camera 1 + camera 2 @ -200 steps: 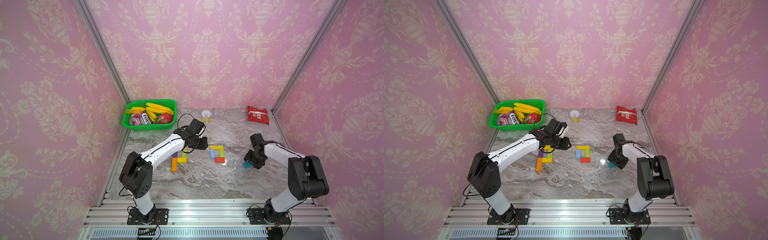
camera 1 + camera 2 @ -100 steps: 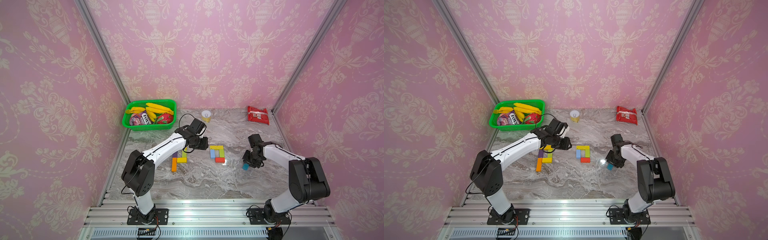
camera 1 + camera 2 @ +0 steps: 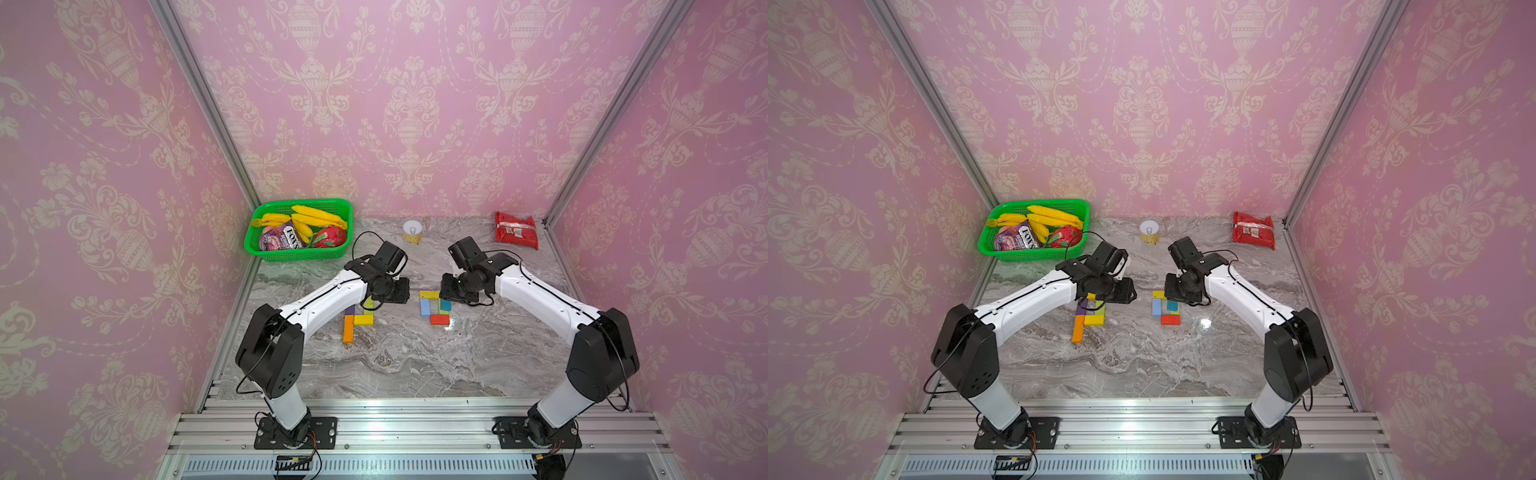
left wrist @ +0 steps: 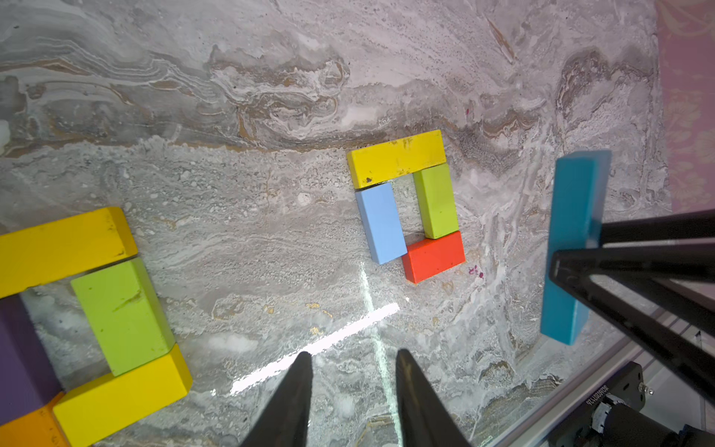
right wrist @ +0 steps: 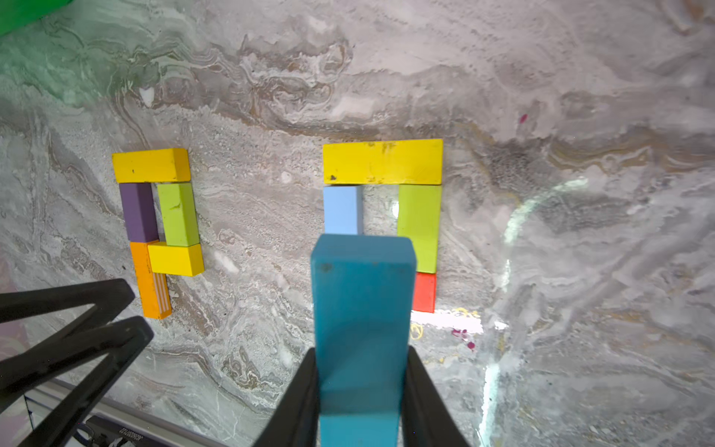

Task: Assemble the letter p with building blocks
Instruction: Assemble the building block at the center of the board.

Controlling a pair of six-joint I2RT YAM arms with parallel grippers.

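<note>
The right gripper (image 5: 360, 354) has its two black fingers (image 5: 298, 391) pressed against the long sides of a teal block (image 5: 361, 294), gripping it firmly. The block sticks out past the fingertips and, from the left wrist view, looks lifted clear of the marble tabletop (image 5: 580, 96). Just beyond the block's free end lies an unfinished letter of four blocks. A long yellow bar (image 5: 383, 161) lies farthest out, across the top, with a light blue block (image 5: 342, 209) and a lime green block (image 5: 418, 228) running back from it toward the gripper, and a red block (image 5: 424, 292) butts against the green one's near end. The teal block hangs over the gap between the blue and green ones. The left gripper (image 4: 354, 354) hovers alongside with its fingers a moderate way apart and nothing between them, only bare marble below. Close beside it sits a finished five-block P. It has a yellow cap (image 5: 151, 165), a purple block (image 5: 138, 213) and an orange block (image 5: 149, 282) end to end as the stem, a second lime block (image 5: 178, 214), and a short yellow block (image 5: 176, 258) closing the loop. Well beyond both grippers, by the back wall, stand a green basket (image 3: 299, 254) of bananas, a small tin can (image 3: 412, 232) and a red snack packet (image 3: 516, 232).
</note>
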